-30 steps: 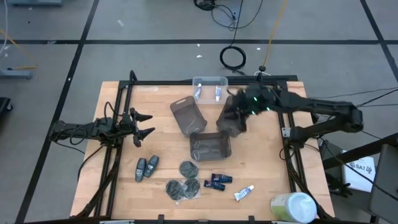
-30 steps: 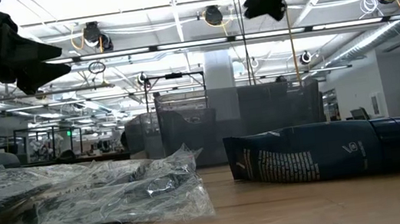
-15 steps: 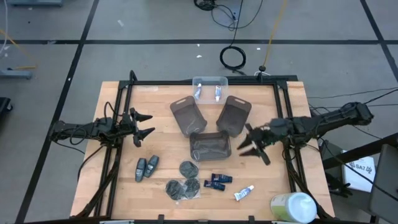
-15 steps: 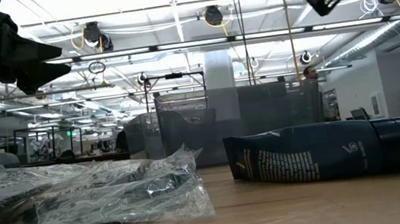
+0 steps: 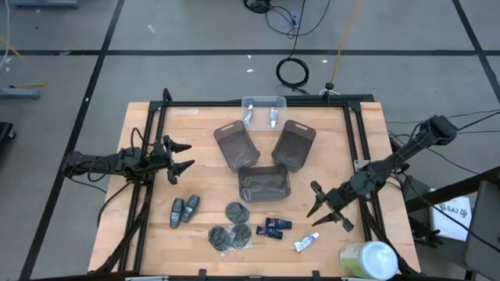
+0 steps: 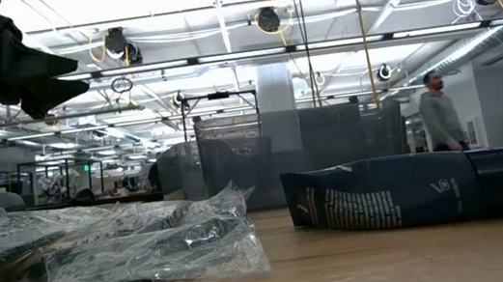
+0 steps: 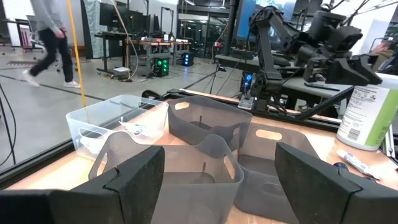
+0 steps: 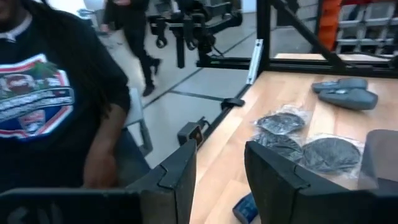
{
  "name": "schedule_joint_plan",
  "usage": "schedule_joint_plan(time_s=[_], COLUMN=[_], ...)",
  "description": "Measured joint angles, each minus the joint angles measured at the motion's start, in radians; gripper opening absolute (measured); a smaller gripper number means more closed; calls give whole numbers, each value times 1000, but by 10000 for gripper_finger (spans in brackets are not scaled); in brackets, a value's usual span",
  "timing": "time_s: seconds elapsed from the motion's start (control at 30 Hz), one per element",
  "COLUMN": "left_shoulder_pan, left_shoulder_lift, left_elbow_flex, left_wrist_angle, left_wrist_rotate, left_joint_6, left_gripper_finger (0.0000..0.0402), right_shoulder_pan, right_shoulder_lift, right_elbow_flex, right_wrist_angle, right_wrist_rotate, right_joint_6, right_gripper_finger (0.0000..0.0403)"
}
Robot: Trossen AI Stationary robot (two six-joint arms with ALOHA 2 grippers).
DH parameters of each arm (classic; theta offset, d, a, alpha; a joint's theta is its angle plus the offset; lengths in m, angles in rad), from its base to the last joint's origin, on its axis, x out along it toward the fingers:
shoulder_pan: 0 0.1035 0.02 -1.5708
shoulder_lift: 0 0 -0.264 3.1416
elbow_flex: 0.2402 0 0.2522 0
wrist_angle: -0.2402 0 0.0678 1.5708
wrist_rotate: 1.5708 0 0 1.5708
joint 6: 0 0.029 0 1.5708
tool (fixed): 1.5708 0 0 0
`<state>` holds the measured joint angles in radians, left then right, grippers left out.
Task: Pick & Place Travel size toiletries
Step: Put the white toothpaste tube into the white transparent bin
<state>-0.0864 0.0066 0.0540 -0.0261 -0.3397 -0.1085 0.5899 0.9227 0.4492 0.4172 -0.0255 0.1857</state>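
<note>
From above, our right claw (image 5: 326, 209) hangs parted and empty; the white tube (image 5: 306, 243) lies just beside it, the blue bottles (image 5: 273, 226) near, the discs (image 5: 228, 234) farther off. We judge the tube light, slippery and squashy, best pinched across its body. Our left claw (image 5: 181, 156) waits, spread wide, near the grey sticks (image 5: 183, 209).

At table height, wrapped discs (image 6: 100, 249) crinkle on pale wood; a person (image 6: 441, 114) walks behind.

The right wrist shows discs (image 8: 292, 140) ahead.
</note>
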Motion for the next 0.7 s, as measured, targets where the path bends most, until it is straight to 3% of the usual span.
schedule_joint_plan(time_s=[0.17, 0.37, 0.7], left_shoulder_pan=[0, 0, 0], left_shoulder_lift=[0, 0, 0], left_elbow_flex=[0, 0, 0], left_wrist_angle=[0, 0, 0], left_wrist_rotate=[0, 0, 0], left_joint_6=[0, 0, 0], left_gripper_finger=[296, 296, 296], right_shoulder_pan=[76, 142, 198], right_shoulder_lift=[61, 157, 423], right_elbow_flex=[57, 256, 578], right_wrist_angle=[-25, -292, -704], right_wrist_rotate=[167, 295, 295], right_joint_6=[-1, 75, 226], right_gripper_finger=[125, 139, 205])
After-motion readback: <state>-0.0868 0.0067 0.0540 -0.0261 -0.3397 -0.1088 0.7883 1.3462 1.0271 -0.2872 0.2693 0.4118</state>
